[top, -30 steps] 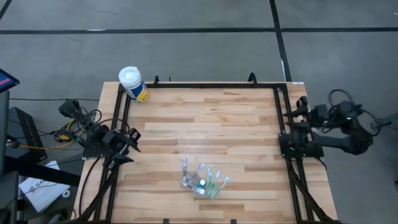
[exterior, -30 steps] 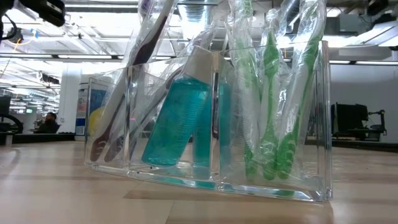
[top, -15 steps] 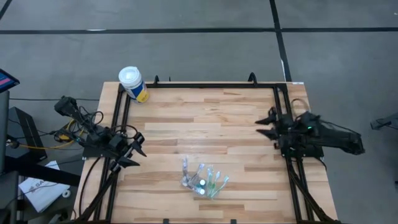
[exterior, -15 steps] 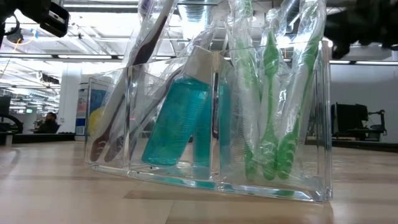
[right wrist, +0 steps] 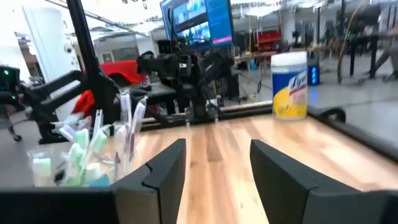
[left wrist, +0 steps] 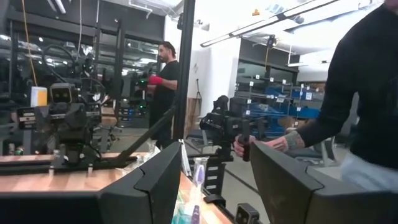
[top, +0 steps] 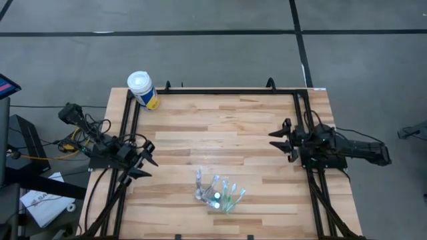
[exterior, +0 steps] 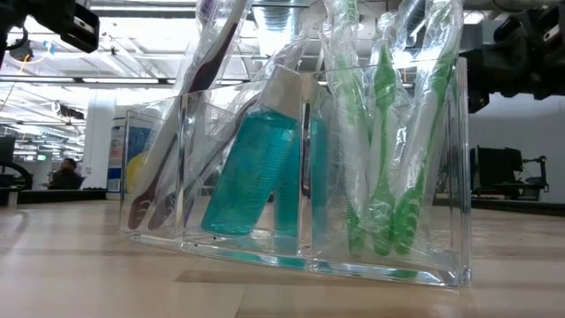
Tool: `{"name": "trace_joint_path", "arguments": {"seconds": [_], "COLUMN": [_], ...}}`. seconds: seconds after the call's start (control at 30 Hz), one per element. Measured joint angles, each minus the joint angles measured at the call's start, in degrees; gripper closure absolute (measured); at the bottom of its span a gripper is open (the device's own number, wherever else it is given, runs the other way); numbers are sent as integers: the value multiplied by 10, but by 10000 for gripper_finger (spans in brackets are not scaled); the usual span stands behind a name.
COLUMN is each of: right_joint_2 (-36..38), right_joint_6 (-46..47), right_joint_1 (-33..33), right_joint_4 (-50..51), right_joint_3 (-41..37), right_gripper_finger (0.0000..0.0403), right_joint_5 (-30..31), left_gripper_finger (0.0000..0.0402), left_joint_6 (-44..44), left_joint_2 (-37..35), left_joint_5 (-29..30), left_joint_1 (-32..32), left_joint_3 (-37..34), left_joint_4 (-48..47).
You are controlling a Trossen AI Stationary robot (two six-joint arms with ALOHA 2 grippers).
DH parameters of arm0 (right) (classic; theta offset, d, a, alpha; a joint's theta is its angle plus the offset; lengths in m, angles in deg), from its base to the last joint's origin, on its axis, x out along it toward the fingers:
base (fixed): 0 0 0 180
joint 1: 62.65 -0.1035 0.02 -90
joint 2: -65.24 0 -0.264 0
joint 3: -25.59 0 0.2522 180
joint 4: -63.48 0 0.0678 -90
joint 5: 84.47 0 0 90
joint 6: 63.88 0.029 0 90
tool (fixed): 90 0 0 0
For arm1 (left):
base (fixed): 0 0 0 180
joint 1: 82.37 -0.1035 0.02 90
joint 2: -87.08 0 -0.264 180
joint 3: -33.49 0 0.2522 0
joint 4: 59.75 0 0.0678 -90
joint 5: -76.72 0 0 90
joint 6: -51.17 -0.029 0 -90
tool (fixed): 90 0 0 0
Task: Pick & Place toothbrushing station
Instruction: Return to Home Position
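while station (top: 217, 191) is sitting at 6 o'clock, left gripper (top: 149, 168) at 9 and right gripper (top: 277, 141) at 3 are hovering open.

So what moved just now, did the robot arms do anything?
The right gripper swung round at the table's right edge and now points inward over it, open and empty. The left gripper, also open, barely shifted at the left edge. The clear organizer, its toothbrushes and the white-capped canister stayed put.
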Motion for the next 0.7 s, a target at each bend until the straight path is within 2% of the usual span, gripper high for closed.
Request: {"name": "trace_joint_path", "arguments": {"seconds": [0.33, 0.7], "right_joint_2": [0, 0], "right_joint_6": [137, 135], "right_joint_1": [-1, -1], "right_joint_4": [20, 35], "right_joint_3": [0, 0], "right_gripper_finger": [225, 227], "right_joint_5": [-2, -1], "left_gripper_finger": [213, 213], "left_joint_6": [54, 54], "left_joint_2": [17, 33], "left_joint_5": [0, 3], "left_joint_1": [0, 0], "left_joint_3": [0, 0], "left_joint_4": [2, 2]}}
